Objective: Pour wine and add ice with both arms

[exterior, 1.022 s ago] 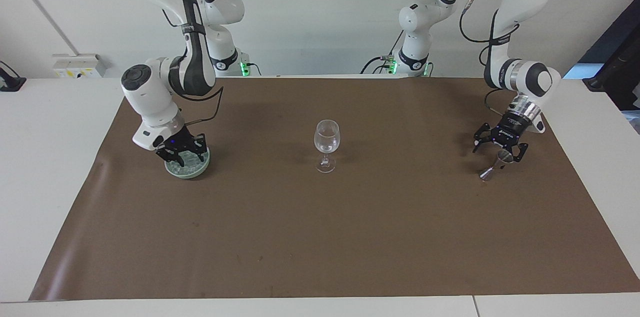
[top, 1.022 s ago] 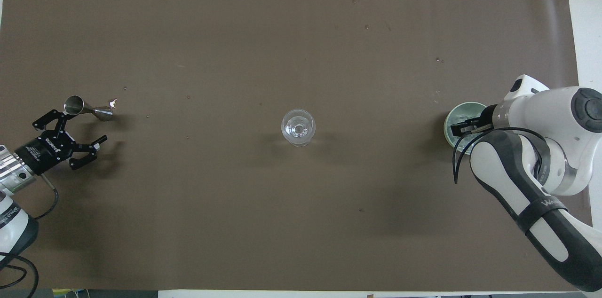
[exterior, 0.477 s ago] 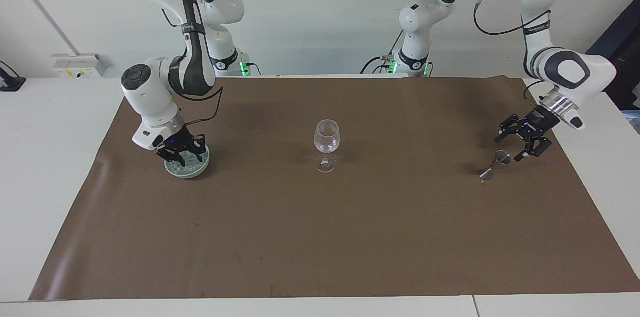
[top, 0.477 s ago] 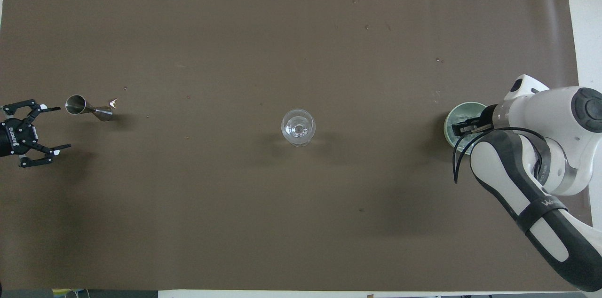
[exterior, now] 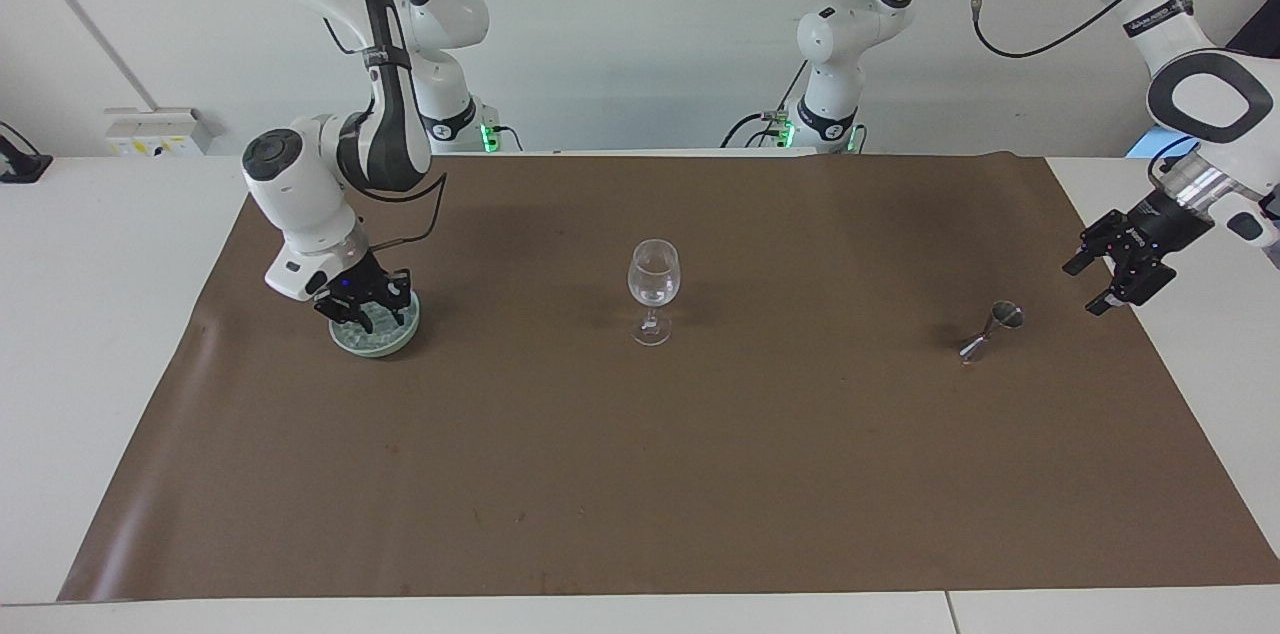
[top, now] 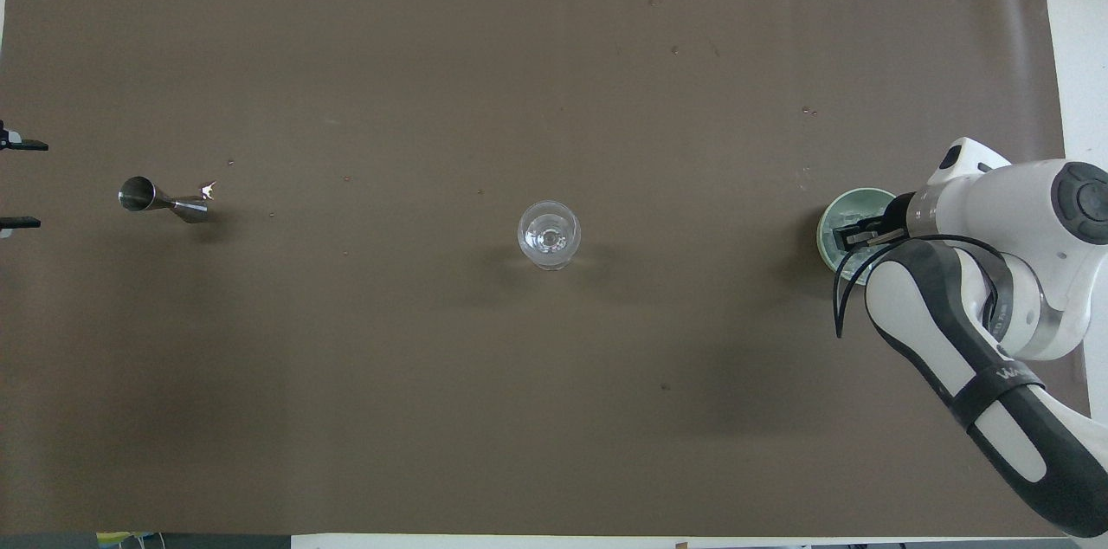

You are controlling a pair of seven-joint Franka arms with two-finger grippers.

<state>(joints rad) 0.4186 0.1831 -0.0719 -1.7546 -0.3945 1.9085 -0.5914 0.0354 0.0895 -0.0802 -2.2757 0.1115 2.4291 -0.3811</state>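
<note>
1. The right gripper, black and two-fingered, was down in the pale green round bowl at the right arm's end of the table, its fingertips among the heap of small clear glassy ice cubes; whether the fingers were parted or closed on a cube could not be told, as the gripper's own body hid the tips in both views; in the overhead view the white arm covered much of the bowl.
2. The left gripper hung in the air over the bare white table edge at the left arm's end, its fingertips over the edge of the brown paper mat; its fingers stood wide apart and held nothing; in the overhead view only its two fingertips showed at the frame's edge.
3. The small shiny steel hourglass-shaped jigger stood upright on the mat, near the left gripper but apart from it, its open mouth facing up; no liquid was visible in it or on the mat.
4. The clear stemmed wine glass stood upright at the middle of the mat, between the bowl and the jigger and well apart from both; it looked empty.
</note>
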